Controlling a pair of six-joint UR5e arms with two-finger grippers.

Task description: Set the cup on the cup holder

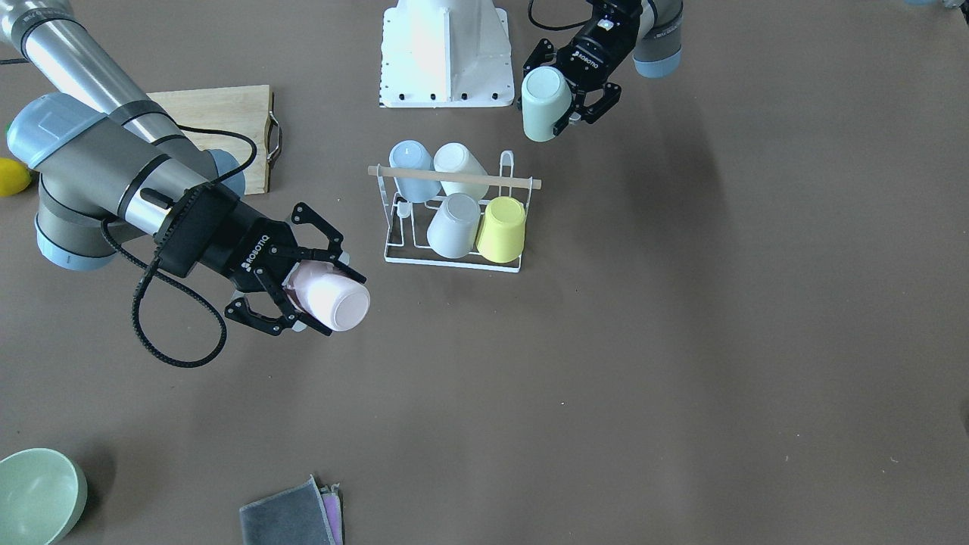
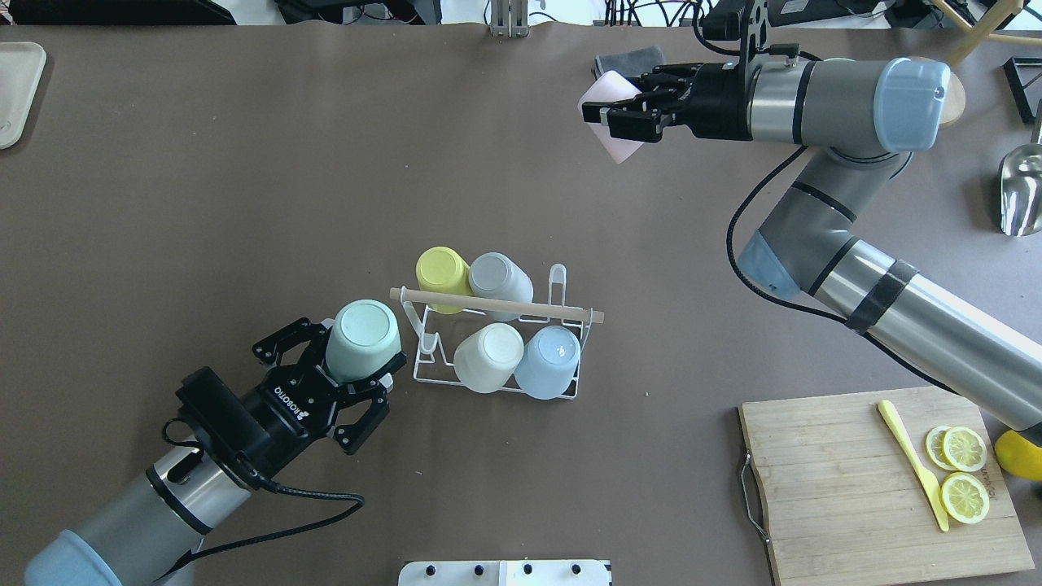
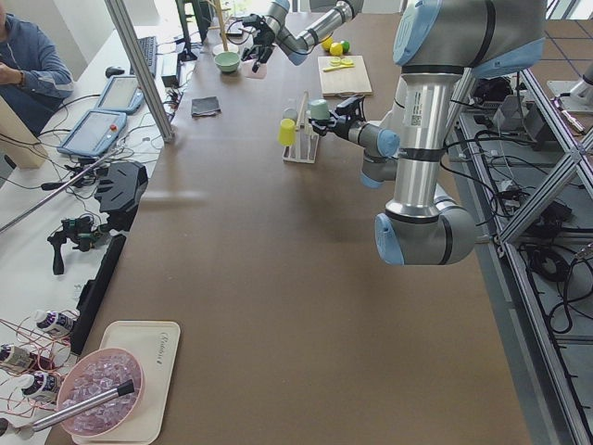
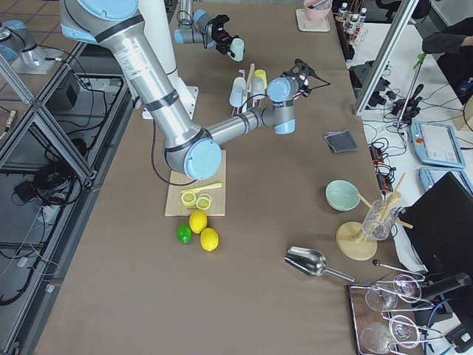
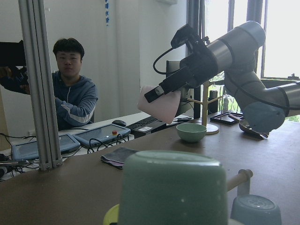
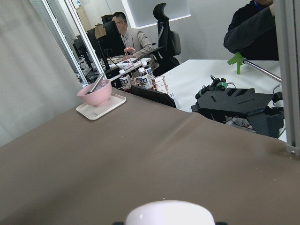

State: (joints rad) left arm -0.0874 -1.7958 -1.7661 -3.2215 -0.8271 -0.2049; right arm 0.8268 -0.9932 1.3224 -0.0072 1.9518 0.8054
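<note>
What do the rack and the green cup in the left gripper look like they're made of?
Cup holder: thin, white-coated wire, likely metal. Its rod looks like bare pale wood. Green cup: matte, opaque, even pastel colour, so probably plastic, possibly ceramic.

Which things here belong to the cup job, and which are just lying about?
Job: cup holder; mint cup in left gripper; pink cup in right gripper; yellow cup, grey cup, white cup, blue cup racked.
Lying about: cutting board, lemon slices, green bowl, grey cloth.
</note>
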